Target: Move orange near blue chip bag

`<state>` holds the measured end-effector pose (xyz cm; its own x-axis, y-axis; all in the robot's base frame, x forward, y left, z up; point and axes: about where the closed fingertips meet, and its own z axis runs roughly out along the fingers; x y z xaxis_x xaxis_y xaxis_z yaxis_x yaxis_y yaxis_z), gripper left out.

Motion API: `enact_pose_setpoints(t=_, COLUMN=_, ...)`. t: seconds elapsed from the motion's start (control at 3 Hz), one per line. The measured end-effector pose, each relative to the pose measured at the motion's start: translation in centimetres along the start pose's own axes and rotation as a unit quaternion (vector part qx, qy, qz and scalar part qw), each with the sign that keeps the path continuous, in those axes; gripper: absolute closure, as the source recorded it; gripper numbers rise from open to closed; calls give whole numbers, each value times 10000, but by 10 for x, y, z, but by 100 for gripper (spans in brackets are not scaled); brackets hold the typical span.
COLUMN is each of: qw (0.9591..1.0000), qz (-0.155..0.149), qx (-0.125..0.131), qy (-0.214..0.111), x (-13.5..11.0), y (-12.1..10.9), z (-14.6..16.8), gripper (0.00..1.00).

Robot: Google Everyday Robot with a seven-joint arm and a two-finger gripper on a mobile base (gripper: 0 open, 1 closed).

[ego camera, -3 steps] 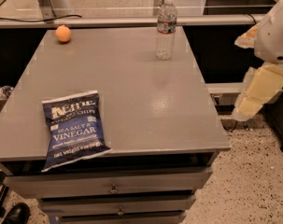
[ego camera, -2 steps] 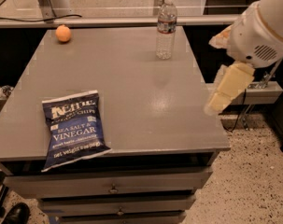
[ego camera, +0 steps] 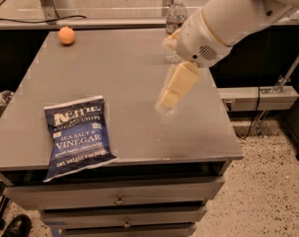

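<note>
The orange (ego camera: pixel 66 35) lies at the far left corner of the grey table (ego camera: pixel 124 68). The blue chip bag (ego camera: pixel 77 135) lies flat near the table's front left edge, lettering up, far from the orange. My gripper (ego camera: pixel 168 101) hangs from the white arm (ego camera: pixel 223 21) over the middle-right of the table, pointing down and to the left, well above the surface. It is well to the right of both the orange and the bag and holds nothing that I can see.
A clear plastic water bottle (ego camera: pixel 175 13) stands at the table's far right, partly hidden behind my arm. Drawers (ego camera: pixel 119 199) run under the table front. A ledge and cables sit behind the table, floor to the right.
My arm has swung in from the right side of the table to over its middle-right, gripper lower and further left. The orange, bag and bottle have not moved.
</note>
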<state>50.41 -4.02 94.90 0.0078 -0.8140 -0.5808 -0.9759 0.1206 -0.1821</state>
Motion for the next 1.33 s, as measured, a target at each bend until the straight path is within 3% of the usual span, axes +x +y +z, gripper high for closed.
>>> enact_pose_setpoints(t=0.33, qw=9980, qz=-337, qx=242, qy=-469, x=-48, y=-26, z=27, gripper=0)
enact_pose_setpoints(t=0.67, qw=9980, qz=-338, qx=242, qy=-469, x=-48, y=-26, z=27, gripper=0)
enact_pose_setpoints(t=1.0, qw=9969, qz=-249, qx=460, qy=-580, x=-50, y=-38, z=33, gripper=0)
enact_pose_setpoints(t=1.33, qw=9913, qz=-30, qx=917, qy=-948, x=-60, y=-86, z=54, gripper=0)
